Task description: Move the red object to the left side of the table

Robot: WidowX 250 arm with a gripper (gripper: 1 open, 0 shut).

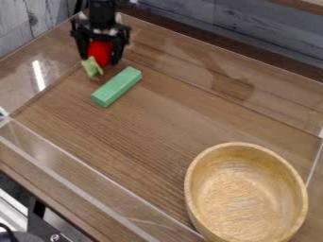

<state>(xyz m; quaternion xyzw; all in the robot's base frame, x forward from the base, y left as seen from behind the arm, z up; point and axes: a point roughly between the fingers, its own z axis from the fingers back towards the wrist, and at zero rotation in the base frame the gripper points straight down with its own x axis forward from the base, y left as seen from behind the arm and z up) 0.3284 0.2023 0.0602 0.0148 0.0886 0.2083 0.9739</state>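
The red object (98, 60), a small round red toy fruit with a light-green leafy piece at its lower left, lies on the wood-grain table (190, 118) in the far left corner. My gripper (101, 47) hangs just above it, pointing straight down. The jaws stand open, one black finger on each side of the fruit, and nothing is held between them. The gripper's body hides part of the fruit's top.
A green rectangular block (115, 86) lies just in front and to the right of the fruit. A large wooden bowl (246, 194) sits at the near right. Low clear acrylic walls (51, 156) edge the tabletop.
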